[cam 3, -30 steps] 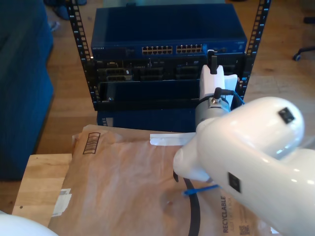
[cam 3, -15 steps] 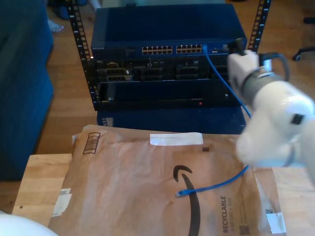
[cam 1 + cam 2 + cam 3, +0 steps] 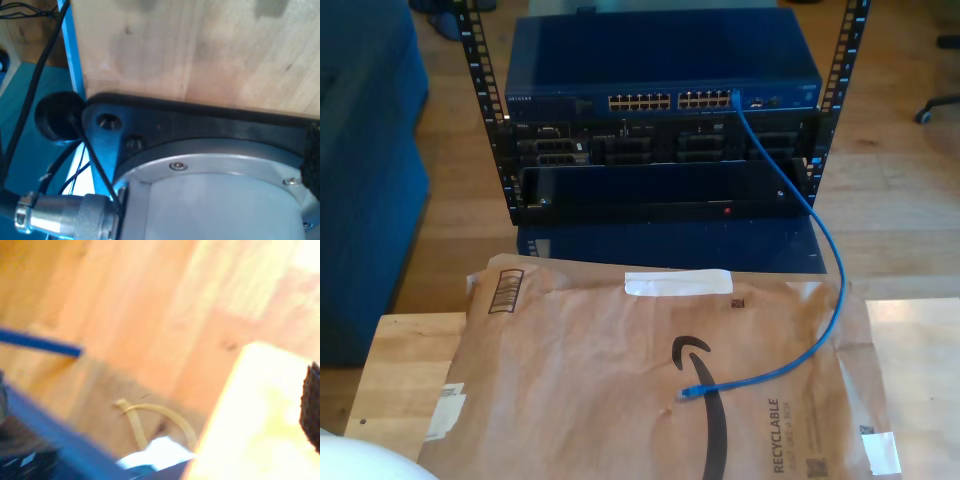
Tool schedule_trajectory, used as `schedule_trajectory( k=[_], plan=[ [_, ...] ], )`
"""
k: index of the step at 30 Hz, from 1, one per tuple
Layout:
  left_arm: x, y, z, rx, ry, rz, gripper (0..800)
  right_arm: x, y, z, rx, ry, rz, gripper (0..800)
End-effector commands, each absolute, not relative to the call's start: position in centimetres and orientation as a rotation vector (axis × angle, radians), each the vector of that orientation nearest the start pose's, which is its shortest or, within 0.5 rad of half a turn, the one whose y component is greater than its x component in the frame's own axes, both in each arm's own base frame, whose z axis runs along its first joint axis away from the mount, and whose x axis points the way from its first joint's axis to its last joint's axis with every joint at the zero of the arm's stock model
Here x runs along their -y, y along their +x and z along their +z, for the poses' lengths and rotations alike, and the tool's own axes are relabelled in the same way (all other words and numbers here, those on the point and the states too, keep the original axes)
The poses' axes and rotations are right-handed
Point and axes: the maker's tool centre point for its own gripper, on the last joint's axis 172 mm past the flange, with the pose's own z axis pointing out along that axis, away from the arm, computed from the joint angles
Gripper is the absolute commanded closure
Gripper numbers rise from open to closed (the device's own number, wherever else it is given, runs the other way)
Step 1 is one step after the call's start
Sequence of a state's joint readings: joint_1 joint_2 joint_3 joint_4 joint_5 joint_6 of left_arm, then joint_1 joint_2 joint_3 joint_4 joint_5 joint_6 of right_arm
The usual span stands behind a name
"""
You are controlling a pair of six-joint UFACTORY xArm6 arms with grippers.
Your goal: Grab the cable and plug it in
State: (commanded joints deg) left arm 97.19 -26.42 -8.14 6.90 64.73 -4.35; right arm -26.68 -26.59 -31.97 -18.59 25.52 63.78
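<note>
Both grippers are open; blue Ethernet cable (image 3: 817, 225) runs from switch port (image 3: 733, 99) onto the paper mailer (image 3: 600, 380).

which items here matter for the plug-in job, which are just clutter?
Job:
- cable, one end in a switch port, the other loose on the mailer
- network switch

Lying about:
- brown paper mailer
- wooden table
- rack units under the switch

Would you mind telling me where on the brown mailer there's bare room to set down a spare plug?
The brown mailer is bare across the exterior view's left and middle, from the barcode label to the white tape strip. The exterior view's right is crowded: the blue cable crosses it, its loose plug by the black arrow logo.
</note>
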Motion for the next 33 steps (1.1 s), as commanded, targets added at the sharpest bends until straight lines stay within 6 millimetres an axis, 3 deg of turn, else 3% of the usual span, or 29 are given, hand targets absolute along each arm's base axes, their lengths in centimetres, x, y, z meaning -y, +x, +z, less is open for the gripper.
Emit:
schedule_trajectory(
  k=[3,7,11,15,18,25,33],
  plan=[
    [-10.7,-3.9,3.8,-2.067,1.831,-0.608,0,25.0,34.9,24.9,-1.938,-2.523,-0.813,2],
    [-10.7,-3.9,3.8,-2.067,1.831,-0.608,0,27.5,23.1,22.7,-2.066,-2.695,-0.377,2],
    [-10.7,-3.9,3.8,-2.067,1.831,-0.608,0,27.6,12.9,19.5,-2.002,-2.778,0.078,2],
    [-10.7,-3.9,3.8,-2.067,1.831,-0.608,0,26.6,5.2,16.3,-1.967,-2.737,0.270,2],
    [-10.7,-3.9,3.8,-2.067,1.831,-0.608,0,25.0,2.5,14.1,-1.939,-2.688,0.367,2],
    [-10.7,-3.9,3.8,-2.067,1.831,-0.608,0,20.5,-0.2,9.3,-1.919,-2.587,0.522,2],
    [-10.7,-3.9,3.8,-2.067,1.831,-0.608,0,18.9,-0.9,6.4,-1.922,-2.560,0.513,3]
  ],
)
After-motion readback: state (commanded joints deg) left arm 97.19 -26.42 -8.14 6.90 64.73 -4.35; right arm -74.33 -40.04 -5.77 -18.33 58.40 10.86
